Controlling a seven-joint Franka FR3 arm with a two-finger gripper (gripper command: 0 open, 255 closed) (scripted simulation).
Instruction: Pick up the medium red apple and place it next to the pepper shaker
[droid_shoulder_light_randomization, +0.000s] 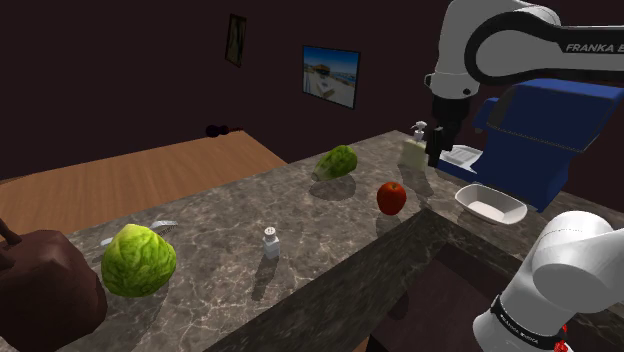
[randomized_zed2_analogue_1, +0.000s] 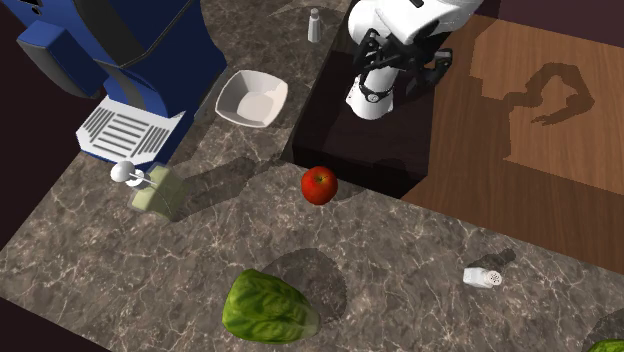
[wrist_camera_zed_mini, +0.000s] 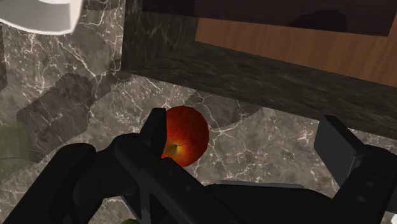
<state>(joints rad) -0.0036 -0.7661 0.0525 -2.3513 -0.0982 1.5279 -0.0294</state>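
Gripper fingers spread wide, holding nothing. Red apple on marble counter below, partly behind one finger.

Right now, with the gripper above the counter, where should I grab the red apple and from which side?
Take the apple across its widest middle, coming straight down from above. It is round and sits alone on the counter, so any finger line works. The open gripper has it by one finger; centre first.
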